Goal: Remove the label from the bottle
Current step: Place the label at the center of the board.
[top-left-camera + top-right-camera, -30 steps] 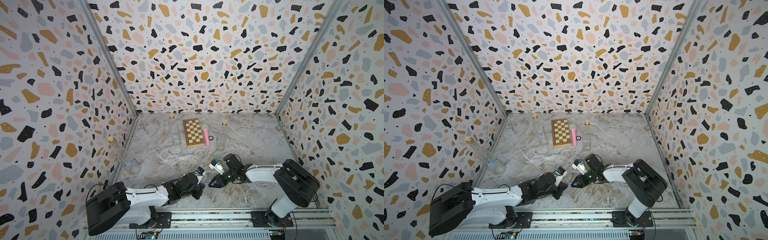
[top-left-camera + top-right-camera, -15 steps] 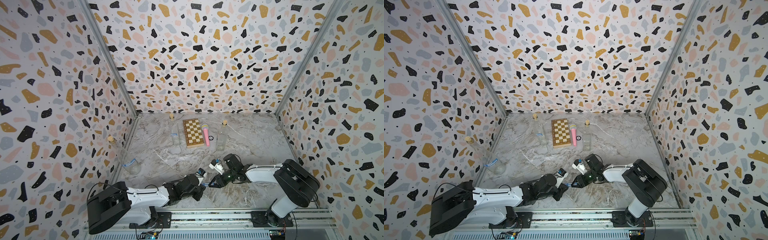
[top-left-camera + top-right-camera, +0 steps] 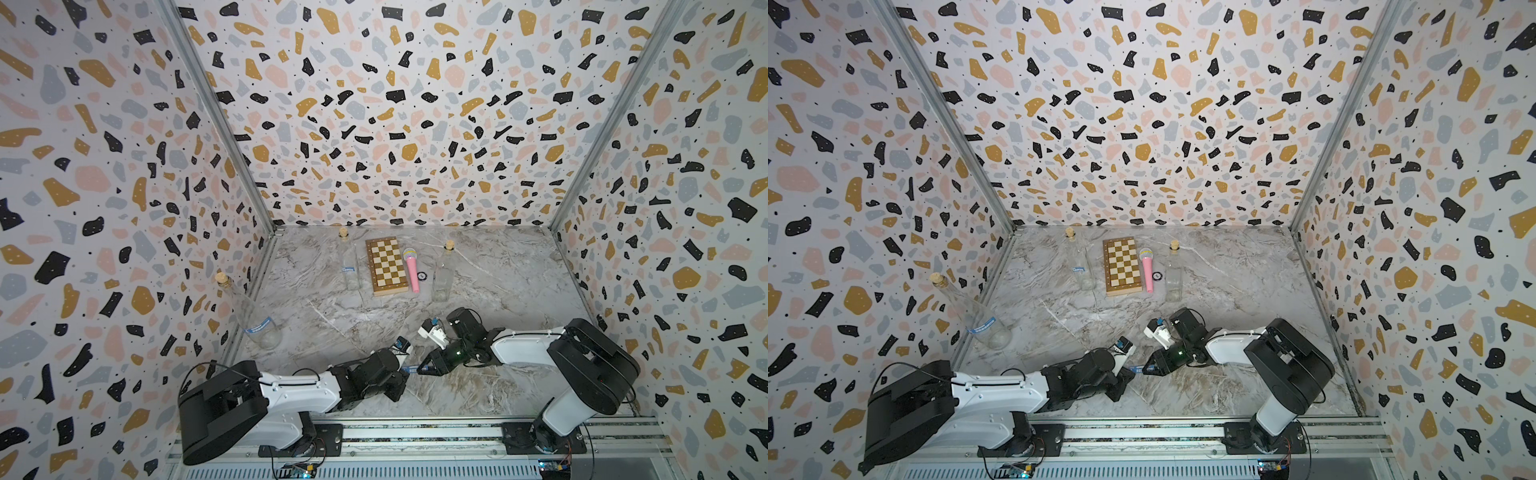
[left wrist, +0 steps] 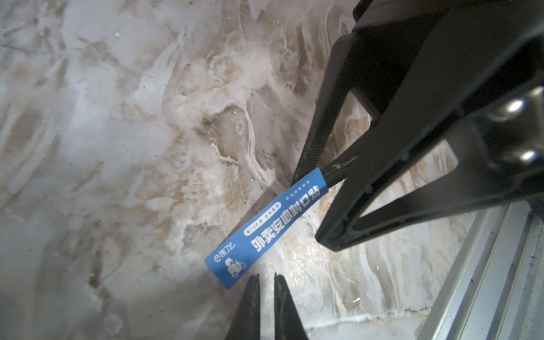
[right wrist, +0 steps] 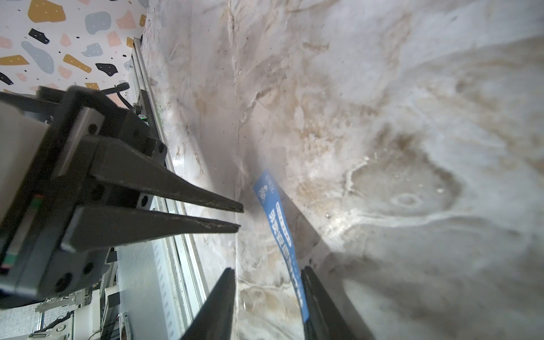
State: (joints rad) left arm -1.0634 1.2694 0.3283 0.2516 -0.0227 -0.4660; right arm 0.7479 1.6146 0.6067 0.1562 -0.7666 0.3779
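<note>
The blue label (image 4: 265, 229) is off the bottle: a strip with white print that clings by one end to one finger of my right gripper (image 5: 268, 270), whose jaws stand apart. The strip runs along that finger's inner face (image 5: 312, 294), and its free end hangs just over the marble floor. My left gripper (image 4: 266, 276) is shut to a thin slit with nothing in it, its tips just short of the label's free end. In both top views the two grippers meet tip to tip near the front (image 3: 411, 369) (image 3: 1137, 370). A clear corked bottle (image 3: 444, 274) stands at the back.
Another corked bottle (image 3: 350, 266) and a chessboard (image 3: 386, 266) with a pink microphone (image 3: 412, 270) stand at the back. A tall bottle with a blue band (image 3: 253, 316) leans at the left wall. The metal rail (image 3: 415, 432) runs along the front edge.
The left arm has shifted only slightly near the label. The right arm has not moved and its jaws stand as wide as before.
</note>
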